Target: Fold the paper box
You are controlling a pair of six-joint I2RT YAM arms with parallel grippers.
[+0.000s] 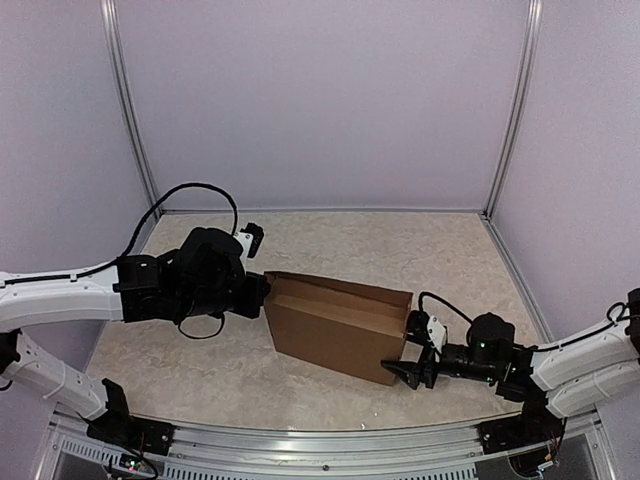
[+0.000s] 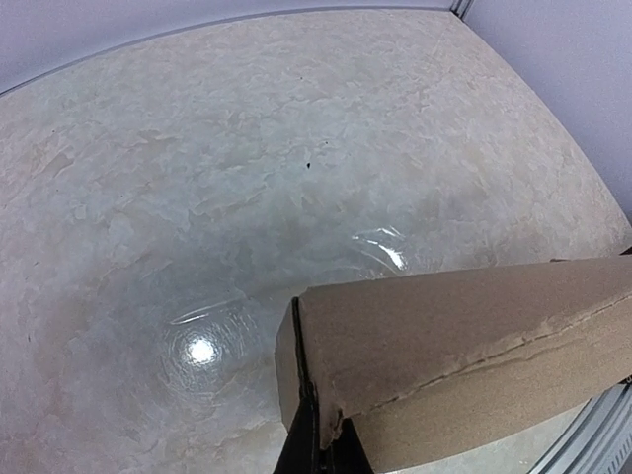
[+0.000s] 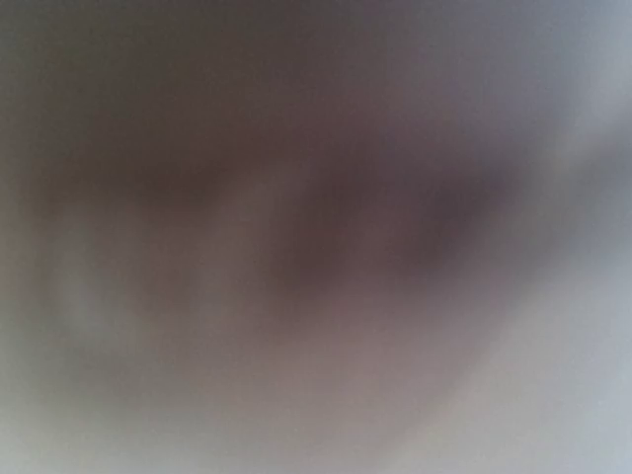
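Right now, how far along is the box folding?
Done: the paper box stands as a folded shell with raised walls, and its top looks open. In hand: the left gripper is pinched shut on its left end; the right gripper is at the near right corner, grip unclear. Left: closing the open top.

Lab booth: plain walls (image 1: 320, 100), aluminium frame (image 1: 516, 110)
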